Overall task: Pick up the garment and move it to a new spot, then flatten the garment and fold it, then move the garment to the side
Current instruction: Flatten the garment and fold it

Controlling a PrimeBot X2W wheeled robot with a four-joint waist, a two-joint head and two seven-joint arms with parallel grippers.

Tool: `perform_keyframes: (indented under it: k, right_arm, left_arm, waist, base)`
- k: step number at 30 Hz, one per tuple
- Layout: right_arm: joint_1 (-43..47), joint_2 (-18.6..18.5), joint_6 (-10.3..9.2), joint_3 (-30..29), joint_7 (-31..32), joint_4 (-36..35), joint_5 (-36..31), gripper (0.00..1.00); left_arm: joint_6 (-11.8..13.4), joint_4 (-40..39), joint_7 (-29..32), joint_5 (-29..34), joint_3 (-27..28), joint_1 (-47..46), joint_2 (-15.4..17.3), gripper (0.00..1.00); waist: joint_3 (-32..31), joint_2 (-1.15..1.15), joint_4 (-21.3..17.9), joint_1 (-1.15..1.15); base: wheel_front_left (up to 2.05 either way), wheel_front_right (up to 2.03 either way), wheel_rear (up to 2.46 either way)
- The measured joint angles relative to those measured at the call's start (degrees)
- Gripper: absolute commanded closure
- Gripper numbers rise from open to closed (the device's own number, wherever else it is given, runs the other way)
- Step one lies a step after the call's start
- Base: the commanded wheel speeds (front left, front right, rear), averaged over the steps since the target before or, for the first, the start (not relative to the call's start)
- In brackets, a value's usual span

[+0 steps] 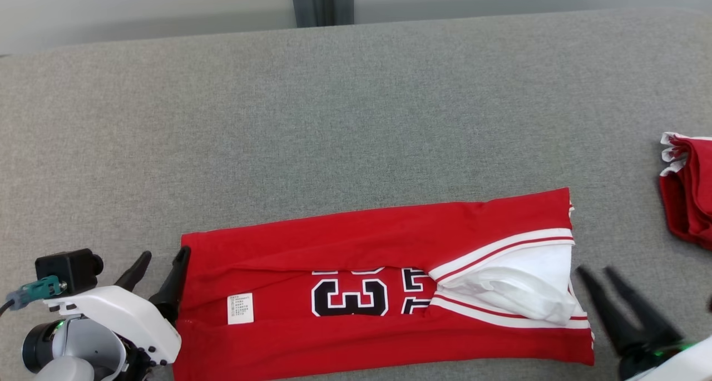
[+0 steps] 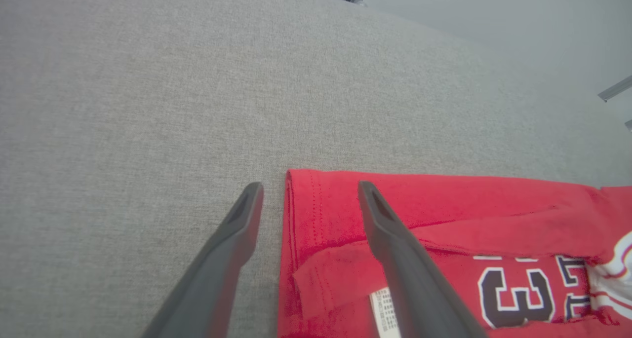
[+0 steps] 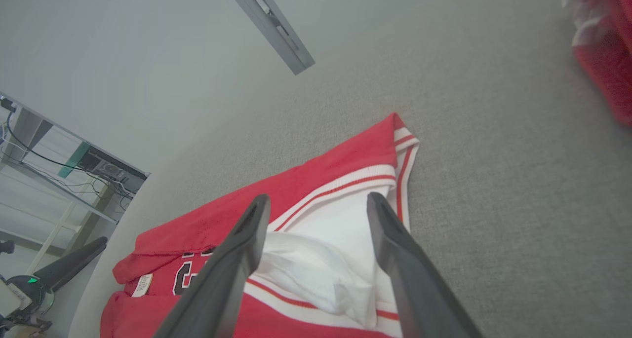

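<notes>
Red sports jersey (image 1: 378,231) with black numerals: laid folded lengthwise on grey fabric surface (image 1: 334,119). Left tool (image 1: 164,253) and right tool (image 1: 595,270) are held spread at opposite ends, nothing gripped. Smaller red bundle (image 1: 690,203) is set well apart.

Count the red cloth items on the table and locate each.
2. The numbered jersey lies at the front centre; a smaller red bundle sits at the far right, partly cut off, so more may be hidden.

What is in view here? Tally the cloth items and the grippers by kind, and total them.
Red numbered jersey: 1
Red folded bundle: 1
Grippers: 2 (left gripper, right gripper, both open)
Total: 4
</notes>
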Motion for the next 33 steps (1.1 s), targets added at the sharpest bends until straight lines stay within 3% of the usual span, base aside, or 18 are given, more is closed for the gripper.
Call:
perform_keyframes:
  k: [3,7,15,26,33]
  right_arm:
    - [-1.92,2.77,0.0,-4.74,-5.14,-0.37,-6.77,0.0]
    - [-5.32,6.64,-0.01,-8.29,-8.08,1.34,-13.39,0.0]
    - [-9.8,8.53,0.0,-6.77,-7.57,6.05,-25.32,0.0]
    - [-8.92,10.63,0.0,-5.72,-7.84,11.17,-34.35,0.0]
    - [-6.97,11.39,0.0,-5.66,-7.15,12.69,-35.5,0.0]
  left_arm:
    - [2.71,-1.36,-3.63,1.87,0.98,0.57,-1.27,0.0]
    - [4.21,-2.79,-6.13,4.44,0.55,0.18,-2.32,0.0]
    - [5.79,-2.83,-10.48,10.15,-2.37,-2.64,-4.91,0.0]
    - [8.72,1.91,-17.34,13.74,-4.0,1.31,-7.55,0.0]
    - [9.02,3.76,-19.08,14.77,-4.87,3.13,-8.37,0.0]
  waist:
    - [-1.25,0.0,-0.22,0.0]
    - [-2.76,0.0,-0.23,0.0]
    - [-5.61,0.0,0.99,0.0]
    - [-9.09,0.0,2.45,0.0]
    - [-11.31,0.0,3.08,0.0]
  base:
    - [0.0,0.0,0.0]
    - [0.0,0.0,0.0]
    - [0.0,0.0,0.0]
    - [0.0,0.0,0.0]
    - [0.0,0.0,0.0]
